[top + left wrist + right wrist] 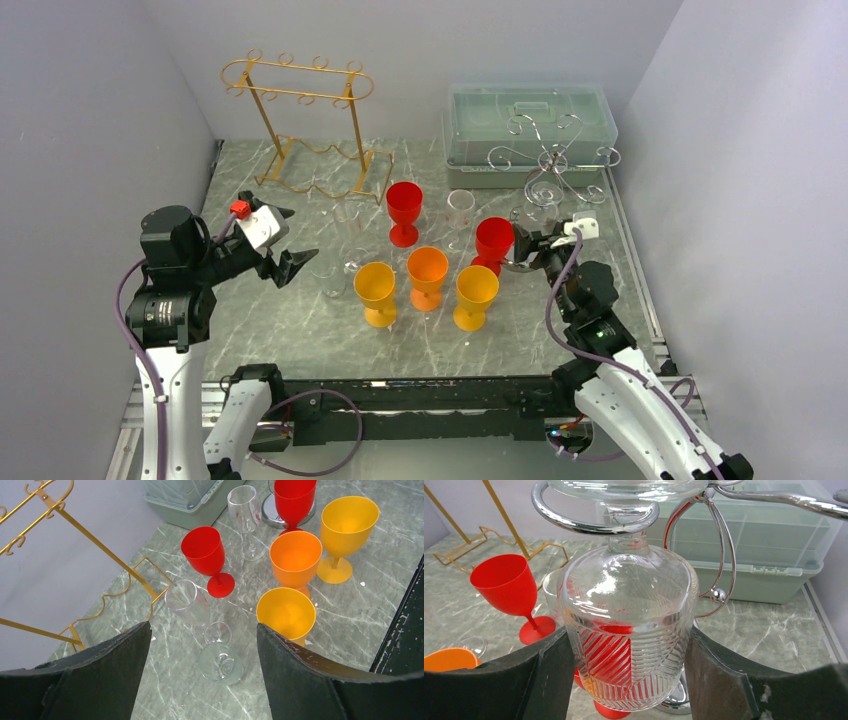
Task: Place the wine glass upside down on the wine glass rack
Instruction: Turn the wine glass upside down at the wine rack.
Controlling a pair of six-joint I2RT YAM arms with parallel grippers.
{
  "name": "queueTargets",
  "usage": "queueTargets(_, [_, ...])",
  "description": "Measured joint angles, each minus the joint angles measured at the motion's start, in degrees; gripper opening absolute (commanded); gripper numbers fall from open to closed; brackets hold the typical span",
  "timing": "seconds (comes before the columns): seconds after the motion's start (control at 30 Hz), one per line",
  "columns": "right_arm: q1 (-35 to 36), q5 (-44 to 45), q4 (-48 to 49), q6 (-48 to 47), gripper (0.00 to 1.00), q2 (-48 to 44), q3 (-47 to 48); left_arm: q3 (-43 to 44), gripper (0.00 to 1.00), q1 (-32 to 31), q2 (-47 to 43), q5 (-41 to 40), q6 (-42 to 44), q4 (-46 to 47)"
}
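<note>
A clear ribbed wine glass (629, 630) hangs upside down, its stem inside a ring of the silver wire rack (594, 526) and its foot above the ring. My right gripper (629, 680) is shut on the glass bowl, one finger on each side. In the top view the right gripper (522, 256) sits just in front of the silver rack (548, 165). My left gripper (202, 630) is open and empty above a small clear glass (220, 662) standing on the table; it hovers at the left in the top view (290, 248).
A gold rack (300, 85) stands at the back left. A lidded plastic box (530, 120) sits behind the silver rack. Red (404, 210), orange (427, 275) and yellow (376, 292) goblets and more clear glasses (187, 600) crowd the middle of the marble table.
</note>
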Motion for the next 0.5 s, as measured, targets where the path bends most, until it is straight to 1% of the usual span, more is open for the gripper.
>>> queueTargets(0.27, [-0.17,-0.76,-9.53,0.02,0.73,-0.92,4.42,0.00,0.85,0.00,-0.02,-0.17,0.00,0.00])
queueTargets(0.37, [-0.20,-1.33,-11.23,0.20,0.76,-1.36,4.94,0.00,0.86,0.00,-0.02,-0.37,0.00,0.02])
queueTargets(0.5, [-0.20,-1.73,-12.04,0.59,0.77,-2.12,4.92,0.00,0.86,0.00,-0.02,-0.59,0.00,0.02])
